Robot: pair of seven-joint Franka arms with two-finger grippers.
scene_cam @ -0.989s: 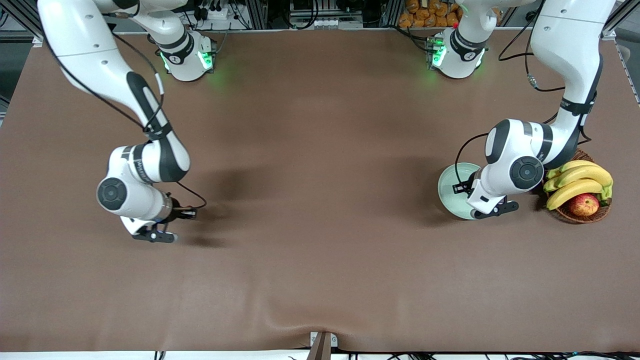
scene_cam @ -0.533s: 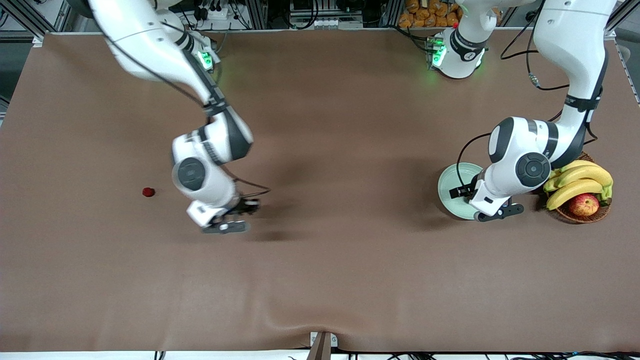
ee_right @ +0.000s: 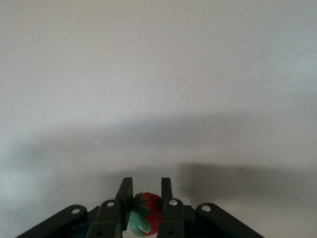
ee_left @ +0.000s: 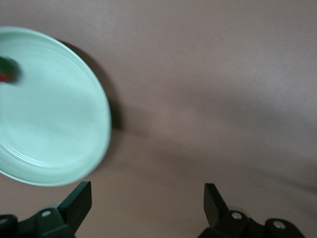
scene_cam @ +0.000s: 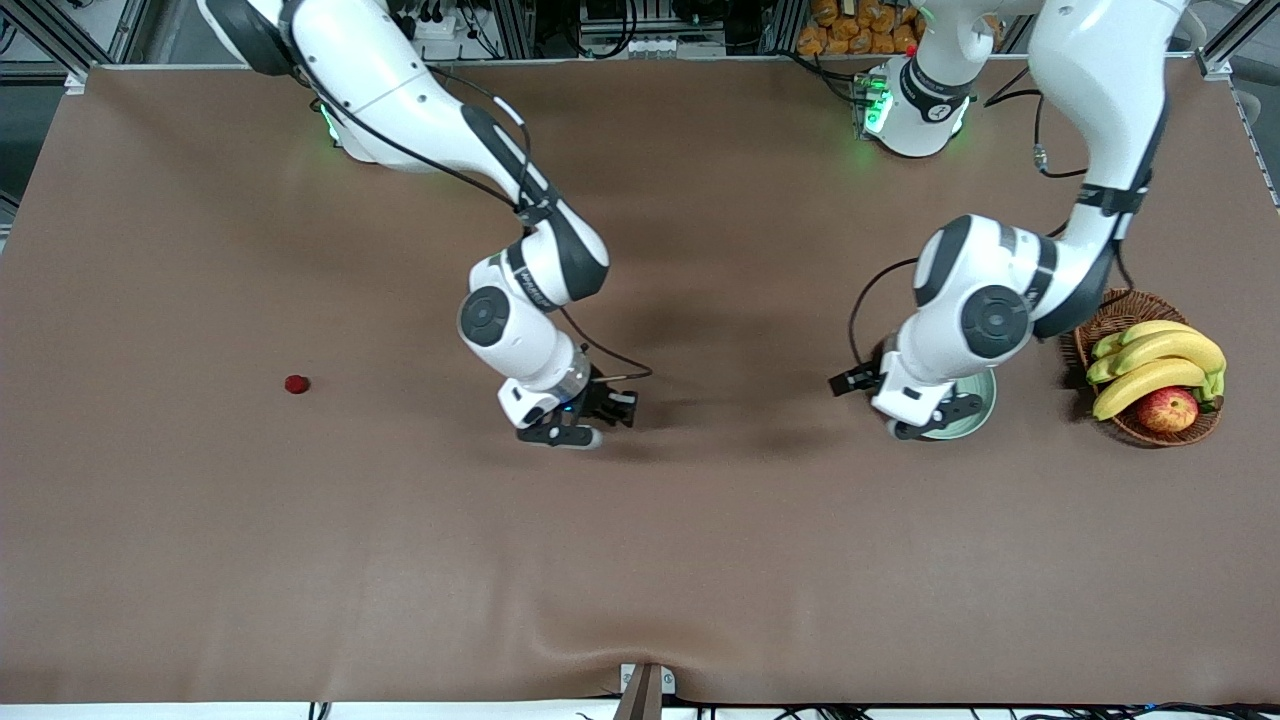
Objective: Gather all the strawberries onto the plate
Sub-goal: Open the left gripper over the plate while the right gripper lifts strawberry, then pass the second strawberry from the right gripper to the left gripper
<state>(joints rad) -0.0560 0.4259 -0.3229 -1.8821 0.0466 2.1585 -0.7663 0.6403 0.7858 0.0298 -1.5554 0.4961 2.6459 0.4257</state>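
My right gripper (scene_cam: 572, 432) is over the middle of the table, shut on a strawberry with a green cap (ee_right: 154, 210) that sits between its fingers (ee_right: 128, 191). A second strawberry (scene_cam: 296, 384) lies on the cloth toward the right arm's end. The mint-green plate (scene_cam: 978, 412) is mostly hidden under my left arm. In the left wrist view the plate (ee_left: 54, 119) holds a third strawberry (ee_left: 5, 72) at the picture's edge. My left gripper (scene_cam: 922, 425) is open and empty over the plate's rim and the cloth beside it; its own view (ee_left: 147, 191) shows bare cloth between the fingers.
A brown wicker basket (scene_cam: 1098, 322) with bananas (scene_cam: 1160, 355) and a red-yellow apple (scene_cam: 1167, 409) stands beside the plate at the left arm's end. The brown cloth (scene_cam: 640, 560) has a wrinkle near the front edge.
My right arm swung from its end of the table to the middle, carrying the strawberry and uncovering the one on the cloth. My left gripper shifted across the plate toward the middle.
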